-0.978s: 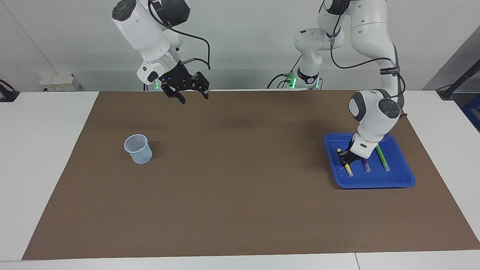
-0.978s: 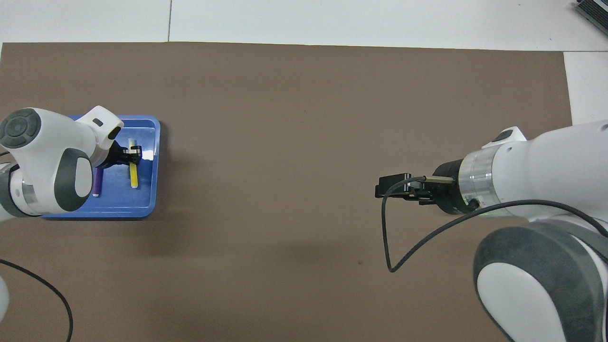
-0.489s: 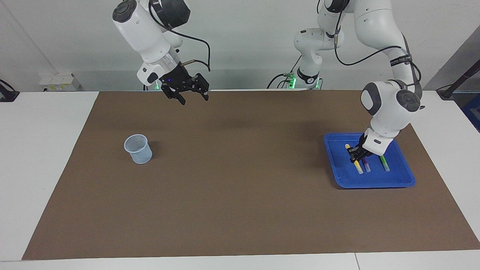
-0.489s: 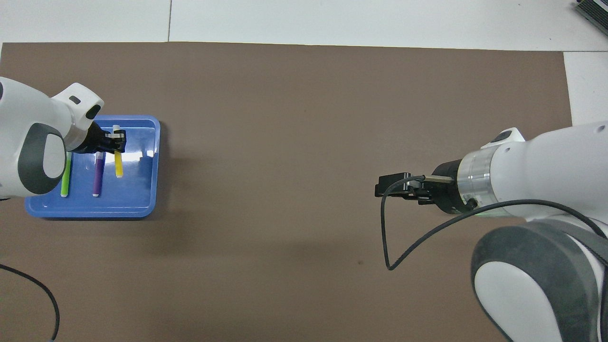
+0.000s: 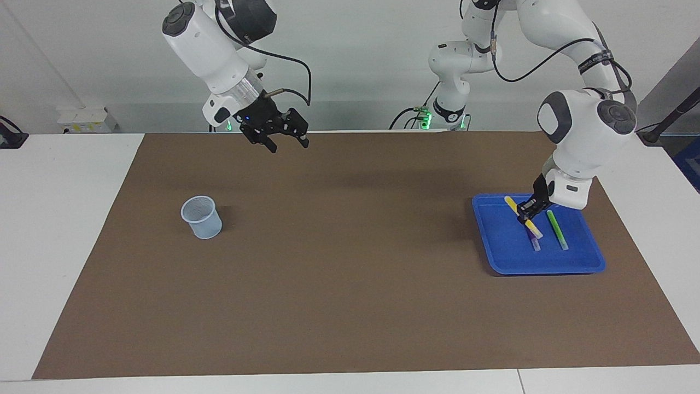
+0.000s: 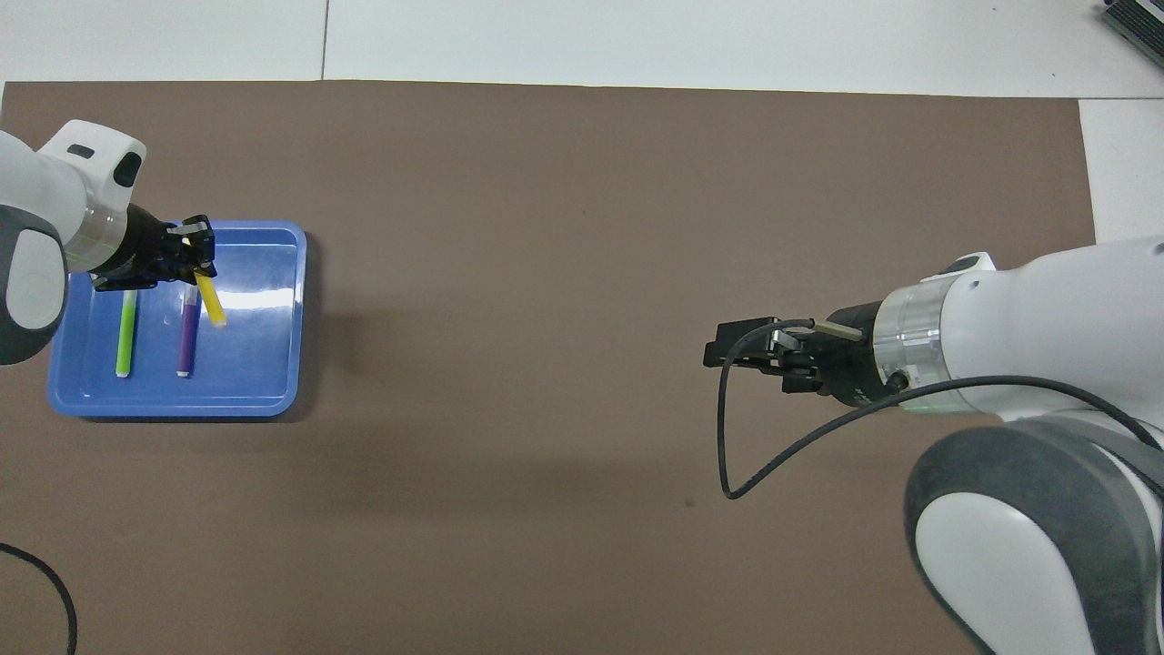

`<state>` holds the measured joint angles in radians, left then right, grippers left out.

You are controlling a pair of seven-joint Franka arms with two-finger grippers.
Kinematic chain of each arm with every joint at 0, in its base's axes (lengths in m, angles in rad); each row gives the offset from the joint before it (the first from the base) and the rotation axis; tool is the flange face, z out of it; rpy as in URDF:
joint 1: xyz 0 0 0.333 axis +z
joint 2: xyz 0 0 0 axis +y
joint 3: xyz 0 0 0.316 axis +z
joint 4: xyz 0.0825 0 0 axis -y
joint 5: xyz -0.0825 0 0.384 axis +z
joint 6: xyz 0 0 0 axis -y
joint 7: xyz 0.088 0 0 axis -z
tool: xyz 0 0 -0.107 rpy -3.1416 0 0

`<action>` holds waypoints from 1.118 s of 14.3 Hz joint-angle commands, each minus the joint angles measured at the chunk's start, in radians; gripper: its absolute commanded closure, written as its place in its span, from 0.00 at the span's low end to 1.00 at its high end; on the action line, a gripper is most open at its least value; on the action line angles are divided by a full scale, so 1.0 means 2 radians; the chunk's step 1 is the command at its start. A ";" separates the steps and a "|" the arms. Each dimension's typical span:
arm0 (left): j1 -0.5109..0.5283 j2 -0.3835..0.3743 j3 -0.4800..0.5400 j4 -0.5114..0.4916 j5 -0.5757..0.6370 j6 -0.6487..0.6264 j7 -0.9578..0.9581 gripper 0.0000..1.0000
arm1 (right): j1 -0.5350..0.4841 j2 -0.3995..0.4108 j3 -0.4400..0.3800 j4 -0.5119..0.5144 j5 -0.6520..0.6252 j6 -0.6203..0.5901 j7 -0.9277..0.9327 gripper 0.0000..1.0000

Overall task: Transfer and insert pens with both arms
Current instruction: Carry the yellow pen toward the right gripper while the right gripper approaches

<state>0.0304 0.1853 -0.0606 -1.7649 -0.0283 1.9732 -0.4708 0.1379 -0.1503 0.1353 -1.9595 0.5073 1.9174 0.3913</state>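
Hand of left arm [image 5: 528, 210] pinches slim yellow pen [image 5: 524, 218]; right hand [image 5: 288, 140] spread.

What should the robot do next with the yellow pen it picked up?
Probably carry it toward the middle of the table. The left gripper is shut on the yellow pen, lifted over the blue tray, and the right gripper waits open high above the table.

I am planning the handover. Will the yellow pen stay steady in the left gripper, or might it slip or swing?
The yellow pen looks rigid, so probably no bending. The left gripper grips it near mid-length, tilted over the blue tray; its smooth round barrel might pivot or slip.
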 commanded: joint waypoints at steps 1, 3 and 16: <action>-0.005 -0.010 -0.010 0.016 -0.005 -0.026 -0.092 1.00 | 0.005 -0.013 0.002 -0.023 0.035 0.040 0.015 0.00; -0.009 -0.019 -0.022 0.027 -0.005 -0.035 -0.169 1.00 | 0.021 -0.012 0.001 -0.024 0.061 0.069 0.047 0.00; -0.056 -0.096 -0.045 0.020 -0.059 -0.043 -0.488 1.00 | 0.185 0.064 0.001 -0.037 0.339 0.431 0.094 0.00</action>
<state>-0.0480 0.0260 -0.1479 -1.7082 -0.1339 1.9035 -1.3695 0.4356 -0.0786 0.1393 -2.0645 1.1265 2.6787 0.5675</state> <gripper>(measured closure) 0.833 0.000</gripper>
